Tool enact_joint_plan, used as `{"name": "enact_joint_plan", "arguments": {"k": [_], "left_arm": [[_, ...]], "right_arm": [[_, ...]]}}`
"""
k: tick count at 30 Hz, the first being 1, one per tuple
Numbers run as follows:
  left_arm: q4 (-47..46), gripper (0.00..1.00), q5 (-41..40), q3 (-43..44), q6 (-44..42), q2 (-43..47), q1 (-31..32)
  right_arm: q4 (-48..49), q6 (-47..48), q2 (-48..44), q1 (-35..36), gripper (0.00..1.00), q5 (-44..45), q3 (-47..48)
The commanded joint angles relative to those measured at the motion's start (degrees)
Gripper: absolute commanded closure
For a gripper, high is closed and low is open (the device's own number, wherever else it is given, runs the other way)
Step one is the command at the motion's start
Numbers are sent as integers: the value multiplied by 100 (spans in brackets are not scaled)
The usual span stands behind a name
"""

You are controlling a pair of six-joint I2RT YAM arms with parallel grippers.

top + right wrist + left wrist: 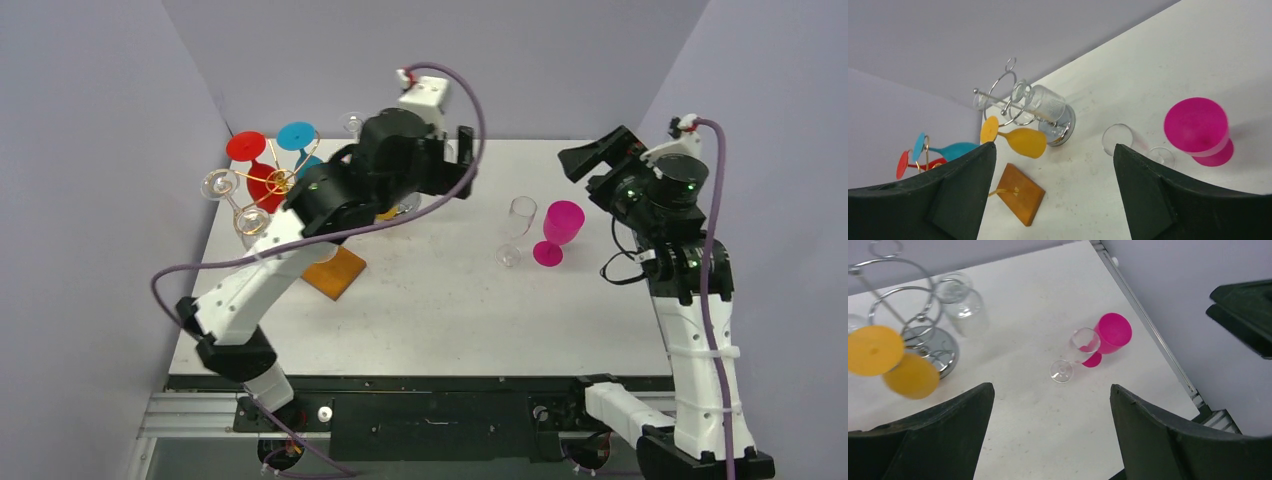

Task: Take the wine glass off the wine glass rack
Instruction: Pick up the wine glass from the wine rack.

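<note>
The left gripper [1048,389] hangs over the far middle of the white table [450,320]. Its jaws are wide apart and nothing is between them. The right gripper [1054,146] is up in the air on the far right. Its jaws are spread wide too, and it holds nothing. A clear wine glass [518,226] stands on its foot on the table, right of the middle. It is not on any rack. A pink glass [560,226] stands just beside it, on its right. Both are in front of the left gripper and well apart from it. A silver rack [945,347] with a round base stands at the far middle, under the left arm. A yellow glass [1025,141] and a see-through glass [1048,102] hang on it. A gold rack [280,182] stands on the far left on a brown wooden base [335,272]. A red glass [262,182] and a blue glass [297,136] hang on it.
</note>
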State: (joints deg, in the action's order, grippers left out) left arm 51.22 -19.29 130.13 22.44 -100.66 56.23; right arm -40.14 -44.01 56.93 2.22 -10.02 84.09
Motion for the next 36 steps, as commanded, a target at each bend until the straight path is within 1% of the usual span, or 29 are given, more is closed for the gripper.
{"name": "enact_joint_plan", "arguments": {"k": [1,2,3,6,8,9,10,13,15,18,23,30,36], "left_arm": [[-23,16,-473,-1001,172,1337,-510],[-10,16,-460,-1131,186,1513,-702],[25,16,-452,-1372,212,1855,-798],[196,16,-479,-1713,248,2424,-1225],[340,16,-594,-1933,266,2780,-1376],[391,16,-706,-2091,277,2995,-1448],[492,16,-764,-2173,292,3099,-1474],[803,16,-1089,-2508,387,3520,-1643],[971,16,-1139,-2715,442,3765,-1768],[1197,16,-1287,-2876,492,4065,-1876],[1374,16,-1644,-3030,569,4381,-1929],[1392,16,-1824,-3096,568,4675,-1941],[1395,16,-1835,-3057,526,4760,-1940]], "right_arm": [[488,-56,407,968,18,565,-14],[625,-141,468,1124,18,564,-27],[703,-190,609,1457,18,556,-30],[1123,-454,937,2162,19,516,9],[1336,-599,1316,2841,19,512,94],[1405,-639,1411,3019,20,520,170],[1498,-678,1605,3350,20,574,218],[1791,-851,1979,3909,21,540,445],[2127,-1072,2244,4236,25,354,506],[2360,-1268,2764,4690,30,106,761],[2779,-1692,3367,5144,44,-201,1194],[2999,-2061,4130,5402,54,-502,1715],[3067,-2242,4389,5447,60,-495,1821]]}}
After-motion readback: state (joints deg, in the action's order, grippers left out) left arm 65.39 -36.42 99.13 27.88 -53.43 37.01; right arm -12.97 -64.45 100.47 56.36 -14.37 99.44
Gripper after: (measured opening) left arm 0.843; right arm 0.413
